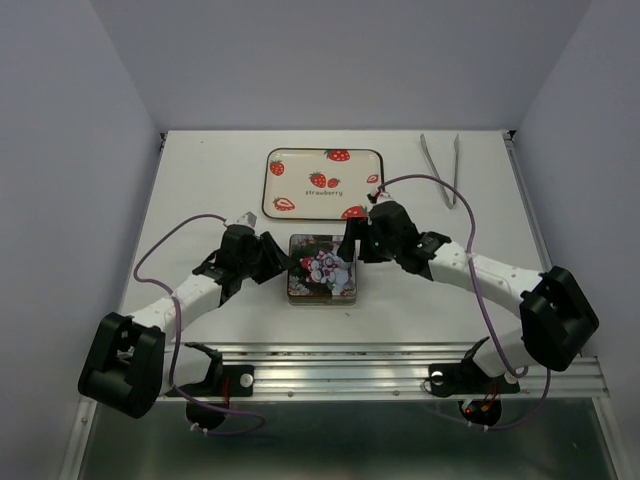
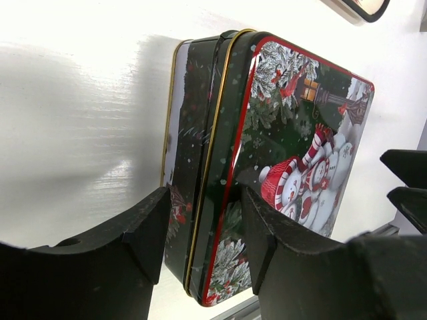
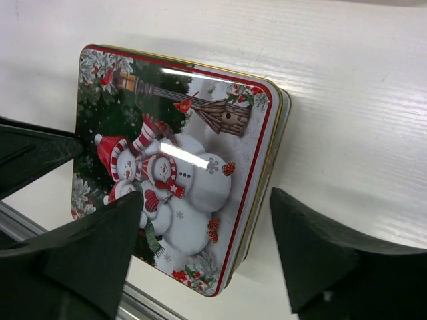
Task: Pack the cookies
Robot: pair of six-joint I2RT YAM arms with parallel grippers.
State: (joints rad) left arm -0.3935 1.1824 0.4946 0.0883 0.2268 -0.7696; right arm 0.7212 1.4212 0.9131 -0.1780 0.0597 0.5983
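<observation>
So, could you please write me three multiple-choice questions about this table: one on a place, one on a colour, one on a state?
1. Where do the tongs lie?
A. at the near left corner
B. on the far right of the table, right of the tray
C. inside the tray

2. What colour is the line round the picture on the lid?
A. blue
B. white
C. red

3. How is the tin?
A. shut, with its lid on
B. open, with its lid beside it
C. tipped on its side

Answers:
1 B: the top view shows them on bare table past the tray's right edge.
2 C: both wrist views show a red line.
3 A: the lid sits on the tin, which lies flat.
</observation>
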